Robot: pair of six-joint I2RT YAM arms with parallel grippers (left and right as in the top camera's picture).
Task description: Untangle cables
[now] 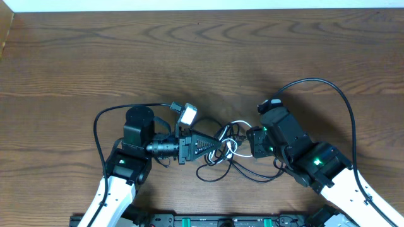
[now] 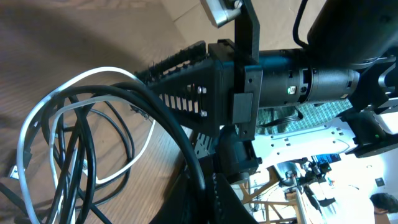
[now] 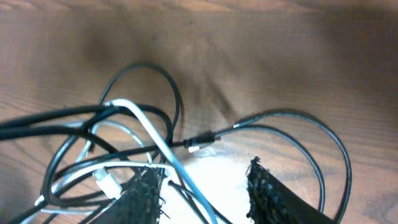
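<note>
Evenly and softly lit overhead, sharp across the bench [image 1: 189, 57]. In the right wrist view, broad dim shadow well beyond the right jaws, white glare between them, cables [image 3: 140, 118] nearest them smeared. Blown-out brightness behind the left jaws, blurred foreground.

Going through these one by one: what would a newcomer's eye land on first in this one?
The knot of black and white cables stands out first, hanging mid-width above the wooden table. Both arms point into it. The left claw reaches from the left, shut on a black cord, and the right claw faces it from the right, fingers apart over the loops.
</note>
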